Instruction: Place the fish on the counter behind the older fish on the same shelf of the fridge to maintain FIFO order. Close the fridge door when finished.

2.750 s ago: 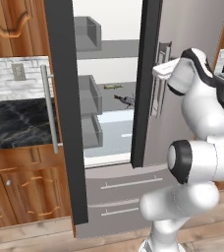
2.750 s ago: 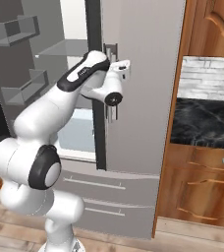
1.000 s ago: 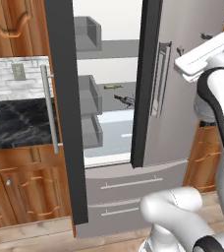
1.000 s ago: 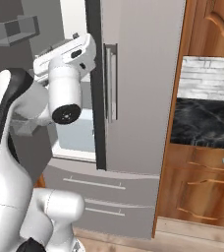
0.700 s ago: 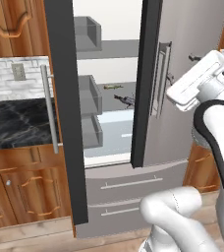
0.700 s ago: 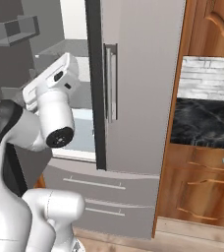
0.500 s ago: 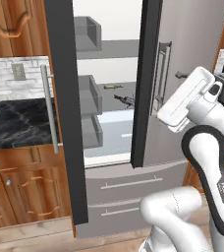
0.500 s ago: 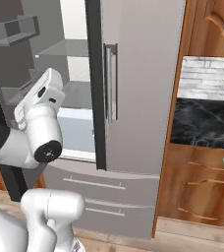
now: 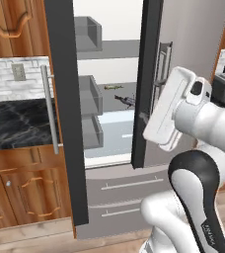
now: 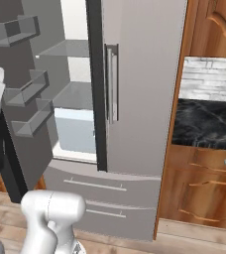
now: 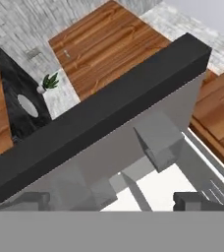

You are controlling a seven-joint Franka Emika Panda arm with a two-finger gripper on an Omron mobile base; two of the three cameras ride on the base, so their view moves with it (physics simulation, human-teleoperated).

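Two-door grey fridge [image 9: 193, 44] with only the left door swung open, left door edge [image 9: 65, 113] dark and near, right door [image 10: 144, 84] closed with its vertical bar handle [image 10: 111, 82] facing out; two bottom drawers [image 10: 105, 198] shut. Inside, on the flat grey shelf [image 9: 119, 101] above the pale blue-white drawers [image 9: 117, 133], two small slender fish: one fish [image 9: 113, 87] far back toward the rear wall, a second, darker fish [image 9: 126, 100] nearer the front and slightly right, the two close but apart. Grey door bins [image 9: 87, 96] stacked on the inner face of the left door. Black marble bench [image 9: 13, 123] with white veins to the left of the fridge, wooden cabinet fronts [image 9: 20, 192] below, white brick backsplash [image 9: 16, 79] behind; a further stretch of the same bench [image 10: 204, 124] to the right of the fridge. White arm [image 9: 193, 128] folded up at near right in the left base view, in front of the right door. Hand [image 11: 111, 199] with tips set wide apart at the bottom of the hand view, open and gripping nothing, aimed along the dark top edge of a fridge door [image 11: 99, 118] toward door bins below.
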